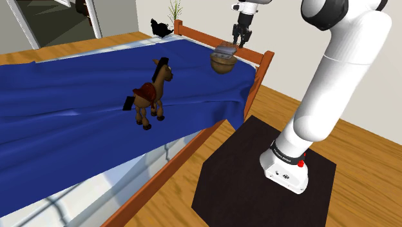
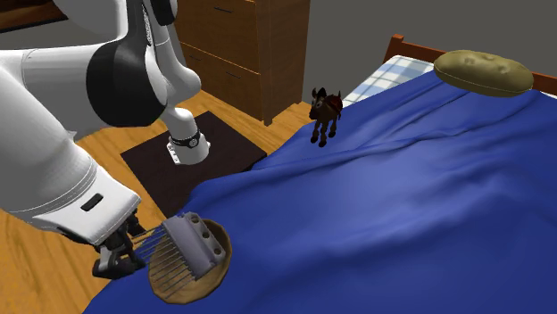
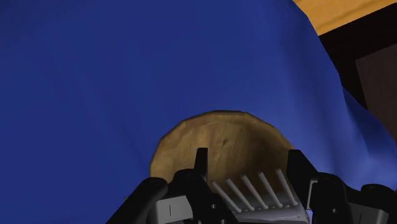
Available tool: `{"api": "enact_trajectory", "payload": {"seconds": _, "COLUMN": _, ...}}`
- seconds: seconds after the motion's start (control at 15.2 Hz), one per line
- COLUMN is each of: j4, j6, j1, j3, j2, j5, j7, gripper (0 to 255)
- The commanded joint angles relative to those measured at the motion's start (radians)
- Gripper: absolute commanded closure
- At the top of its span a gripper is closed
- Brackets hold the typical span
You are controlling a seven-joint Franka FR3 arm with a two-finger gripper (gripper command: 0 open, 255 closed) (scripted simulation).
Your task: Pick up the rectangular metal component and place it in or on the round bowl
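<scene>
Gripper poised just above the brown round bowl, which sits at the far corner of the blue bed cover in the shoulder view. The grey, toothed metal component lies tilted over the bowl's mouth. I cannot tell whether my gripper clasps it.

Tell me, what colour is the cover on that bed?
Deep blue all over; the shoulder view shows the bed cover best.
</scene>
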Motion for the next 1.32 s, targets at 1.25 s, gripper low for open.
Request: {"api": "enact_trajectory", "payload": {"seconds": 1.25, "j4": -0.125, "j6": 0.166, "j1": -0.013, "j3": 0.003, "j2": 0.052, "j5": 0.039, "j7": -0.038, "gripper": 255}}
